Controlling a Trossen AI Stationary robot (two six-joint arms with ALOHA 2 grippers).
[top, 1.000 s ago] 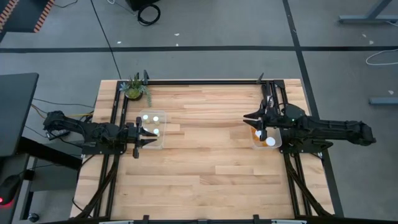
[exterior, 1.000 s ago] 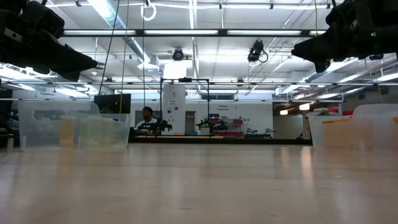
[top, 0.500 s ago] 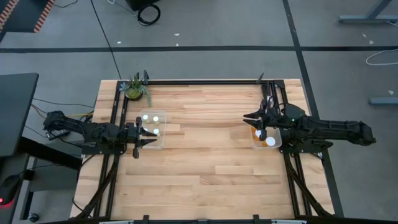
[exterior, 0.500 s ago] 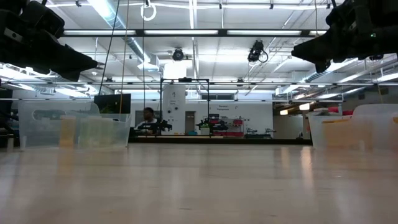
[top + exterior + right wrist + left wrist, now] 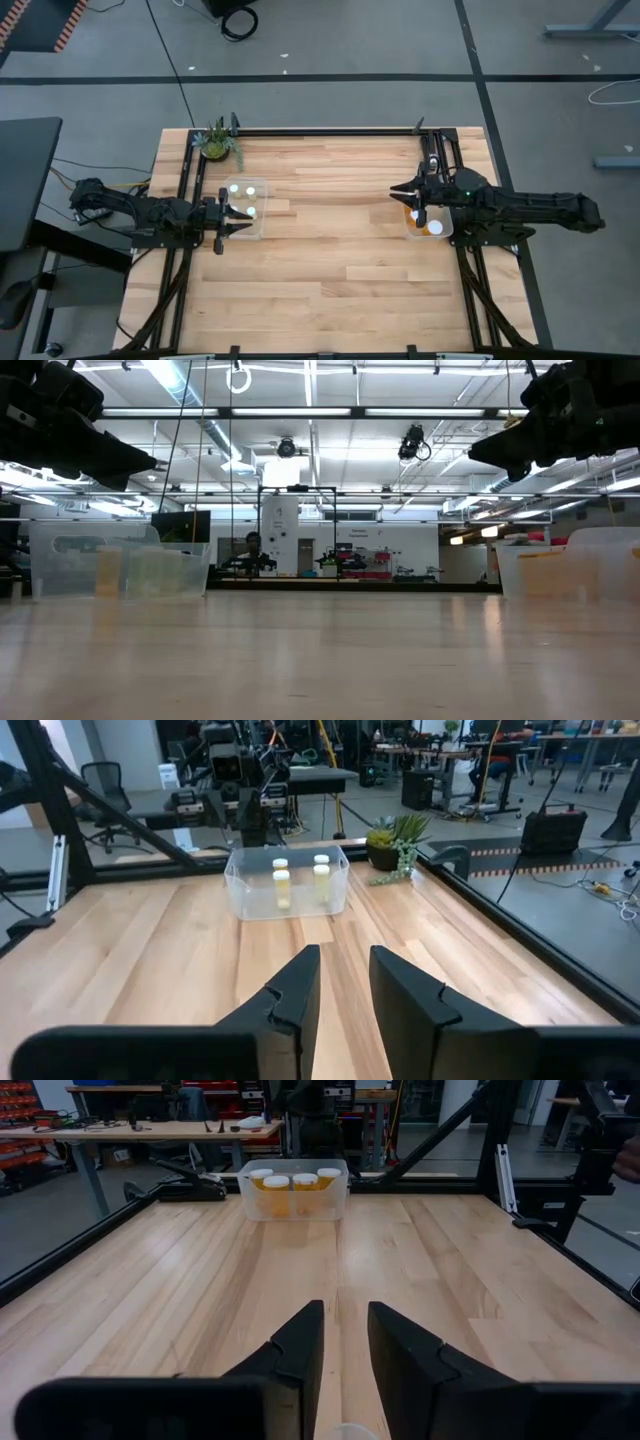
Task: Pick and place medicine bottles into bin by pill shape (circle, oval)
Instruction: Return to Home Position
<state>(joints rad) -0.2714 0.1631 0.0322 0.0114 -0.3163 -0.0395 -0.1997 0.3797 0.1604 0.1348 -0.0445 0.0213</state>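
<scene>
High view: white-capped medicine bottles [image 5: 236, 189] stand in the left clear bin [image 5: 266, 200] and the right clear bin [image 5: 450, 232] on the table [image 5: 330, 260]. The left gripper [image 5: 242, 222] hangs over its bin's edge and the right gripper [image 5: 398, 191] beside its bin. Both sets of fingers [image 5: 300, 1342] are slightly parted and empty.

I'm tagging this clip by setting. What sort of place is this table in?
Probably a large robotics lab or workshop: long ceiling strip lights overhead, a workbench and an office chair beyond the wooden table, and a person at the back.
</scene>
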